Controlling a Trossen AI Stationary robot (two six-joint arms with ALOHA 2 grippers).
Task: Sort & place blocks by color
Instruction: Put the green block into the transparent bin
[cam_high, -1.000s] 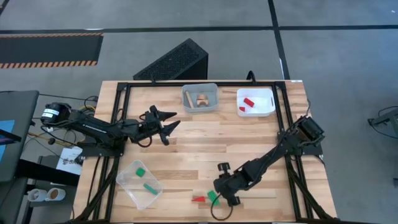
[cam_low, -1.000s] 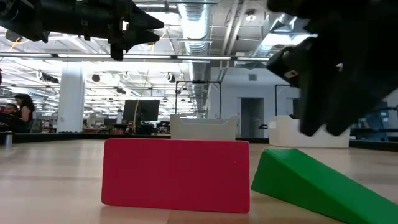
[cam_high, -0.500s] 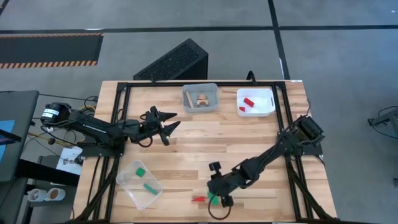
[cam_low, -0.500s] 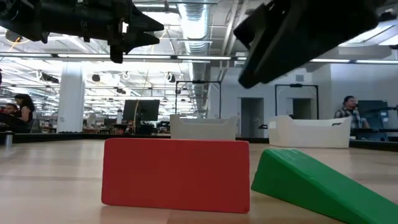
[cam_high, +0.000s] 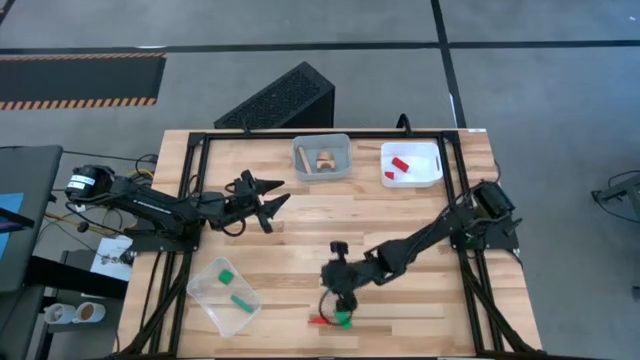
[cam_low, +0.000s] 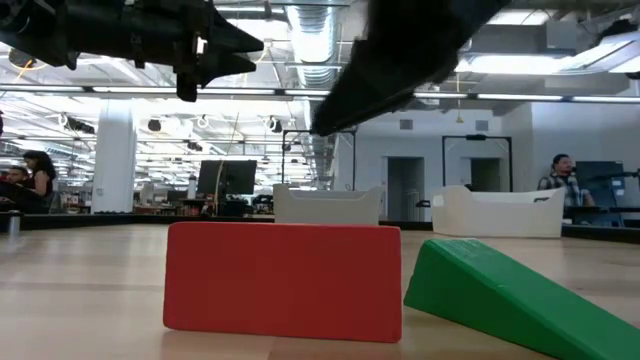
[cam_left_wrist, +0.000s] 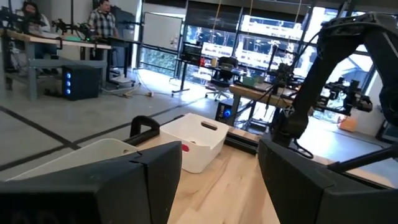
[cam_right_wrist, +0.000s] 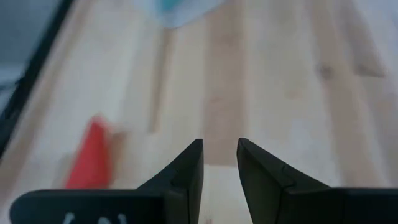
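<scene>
Pale wooden tabletop (cam_high: 400, 225) carries a flat red block (cam_high: 320, 320) beside a green wedge block (cam_high: 343, 319) near its front edge. Just above them hovers the right gripper (cam_high: 340, 296), fingers slightly parted and empty. Left gripper (cam_high: 268, 200) waits open near the clear bin of wood blocks (cam_high: 321, 157).

Bright even overhead lighting, ceiling strip lights (cam_low: 300, 92) glaring, soft shadows, right wrist view heavily blurred

No text, label, brand, number or sign can be read in any view, neither on the blocks, the bins, the arms nor the room behind.
</scene>
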